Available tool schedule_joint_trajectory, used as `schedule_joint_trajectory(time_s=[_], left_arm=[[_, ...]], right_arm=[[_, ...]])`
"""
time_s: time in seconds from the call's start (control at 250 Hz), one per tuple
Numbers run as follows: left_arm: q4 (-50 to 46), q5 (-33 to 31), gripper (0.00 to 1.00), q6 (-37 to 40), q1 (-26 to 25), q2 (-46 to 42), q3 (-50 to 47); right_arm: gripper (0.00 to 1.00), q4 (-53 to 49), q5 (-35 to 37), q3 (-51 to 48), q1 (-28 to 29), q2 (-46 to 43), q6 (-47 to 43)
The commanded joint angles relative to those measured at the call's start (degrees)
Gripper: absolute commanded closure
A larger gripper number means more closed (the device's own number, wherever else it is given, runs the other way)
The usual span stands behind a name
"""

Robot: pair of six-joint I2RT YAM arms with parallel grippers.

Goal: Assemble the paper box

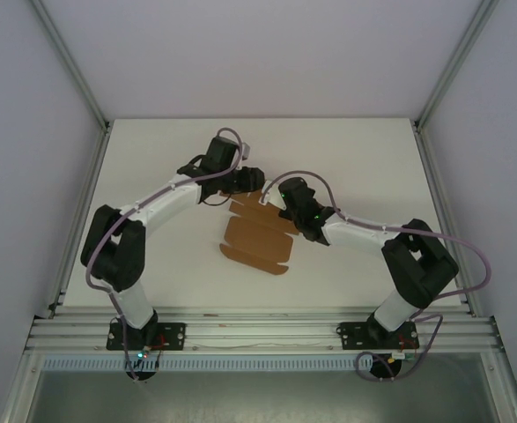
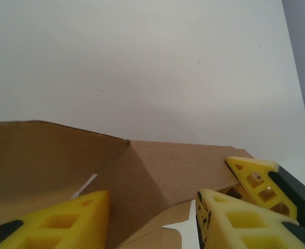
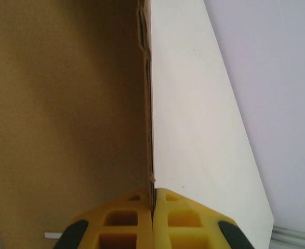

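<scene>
Pinch first: right gripper [image 3: 152,201] clamped shut on thin edge of paper box [image 1: 256,238], far right corner. Left gripper [image 2: 152,207] close beside it, jaws apart, fold of raised flap between them, unsqueezed. Sheet's long axis runs from both grippers back toward arm bases, rest flat on table [image 1: 355,159]. Left arm looks best placed for fold.

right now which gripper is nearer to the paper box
Right. The right gripper is clamped shut on an edge of the paper box, touching it. The left gripper stands open at the box's far end, part of it raised between its fingers, contact unclear.
</scene>
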Motion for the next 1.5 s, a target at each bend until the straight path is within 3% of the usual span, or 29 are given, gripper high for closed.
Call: schedule_joint_trajectory(time_s=[0.0,0.128,0.484,0.6,0.652,0.68,0.783,1.043,1.159,1.495], left_arm=[[6.22,6.27,0.56,-3.3,-0.18,1.11,0.1],[9.02,5.4,0.67,-5.6,-0.12,2.19,-0.4],[11.81,-1.61,0.74,-8.01,-0.77,2.43,-2.19],[8.78,-5.04,0.65,-4.69,-0.79,-0.82,-4.02],[6.84,-7.76,0.56,-2.56,-0.7,-3.35,-5.68],[5.51,-9.73,0.48,-2.11,-0.61,-4.95,-6.81],[2.18,-16.84,0.01,1.85,0.48,-11.91,-12.89],[1.9,-18.27,0.0,1.72,9.6,-20.13,-28.26],[3.97,-18.41,0.0,2.9,10.03,-19.33,-29.53],[15.43,-8.75,0.0,4.36,9.88,-15.6,-30.31]], right_arm=[[1.0,0.65,-0.45,0.27,0.05,-0.53,1.65],[1.0,1.27,-1.51,-0.16,0.06,-0.62,1.69],[1.0,2.93,-1.43,-1.39,0.18,-1.36,2.79],[1.0,3.44,0.31,-1.75,0.23,-1.69,2.74],[1.0,3.74,0.84,-2.27,0.22,-2.1,2.5],[1.0,3.91,1.21,-2.63,0.18,-2.5,2.19],[1.0,3.85,1.03,-3.63,-0.21,-4.52,1.85],[1.0,0.45,-3.07,-4.05,-1.0,-9.12,3.56],[1.0,-1.29,-4.55,-3.37,-1.09,-9.37,4.59],[1.0,-1.97,-5.93,-1.96,-1.1,-9.01,6.75]])
